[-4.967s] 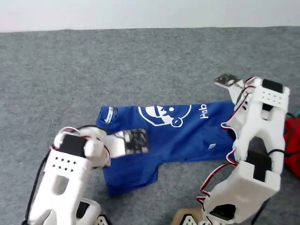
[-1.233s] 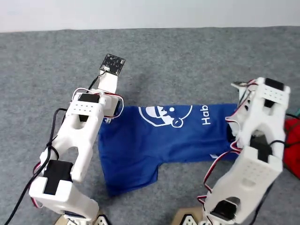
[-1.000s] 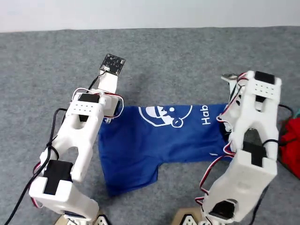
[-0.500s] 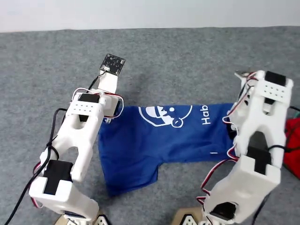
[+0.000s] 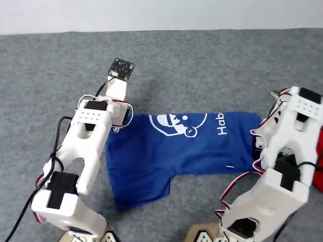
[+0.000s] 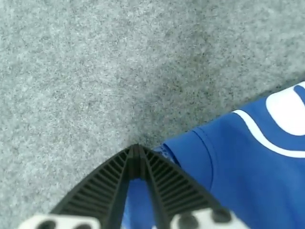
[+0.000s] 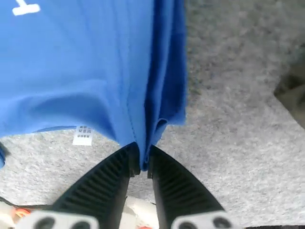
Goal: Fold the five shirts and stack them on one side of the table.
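Note:
A blue shirt (image 5: 186, 151) with a white print lies spread flat on the grey table, one sleeve pointing to the near edge. My left gripper (image 6: 138, 149) is at the shirt's (image 6: 248, 162) collar edge on the left, its fingers pressed together at the fabric's border. My right gripper (image 7: 139, 164) is shut on the hem at the shirt's (image 7: 86, 62) right end, where the cloth gathers into folds running into the jaws. A white tag (image 7: 83, 135) hangs by that hem.
A red cloth (image 5: 318, 161) lies at the table's right edge, partly behind the right arm (image 5: 287, 151). The left arm (image 5: 86, 146) stretches over the shirt's left side. Bare grey table (image 5: 202, 70) lies beyond the shirt.
The right arm swung left, then back out to the right with the hem, drawing the shirt's right end outward. The left arm, low over the shirt five seconds ago, now holds still at the collar.

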